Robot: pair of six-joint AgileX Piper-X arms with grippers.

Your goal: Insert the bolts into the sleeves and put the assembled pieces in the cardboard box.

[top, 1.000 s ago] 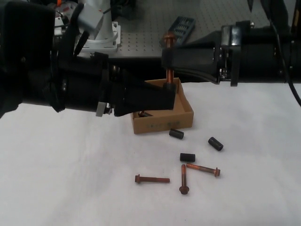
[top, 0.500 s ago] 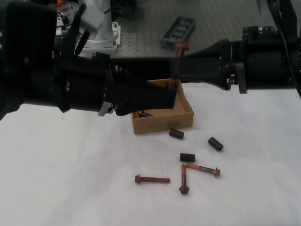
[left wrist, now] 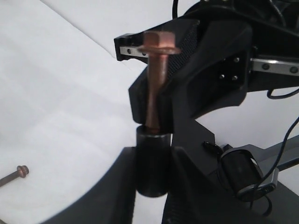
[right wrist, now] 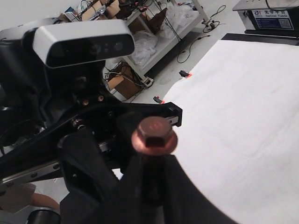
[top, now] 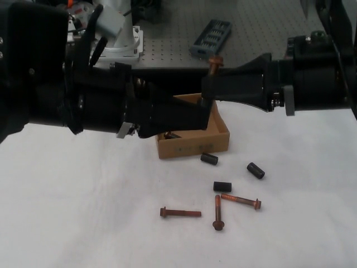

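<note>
1. High view: your left gripper hangs over the cardboard box. Your right gripper is just above it, with the copper head of the bolt standing out on top.
2. Count on the white cloth in front of the box: three loose sleeves and three loose bolts. Two of those bolts lie touching just beside one sleeve; the third is apart.
3. The box's front wall carries faint dark print, too small to make out. A dark piece lies inside; you cannot tell what it is.
4. One blue tray sits on the perforated bench behind.
5. Left wrist view: your left gripper pinches one black sleeve, held upright between its fingers. The bolt stands upright over it, lower end at the sleeve's mouth, hex head on top. The right gripper is clamped on its shank. One loose bolt lies on the cloth.
6. Right wrist view: you look down on the bolt head, with the right gripper pressed onto the shank beneath it. The left arm's wrist camera faces you. A dark unit in the room wears a white printed label.
</note>
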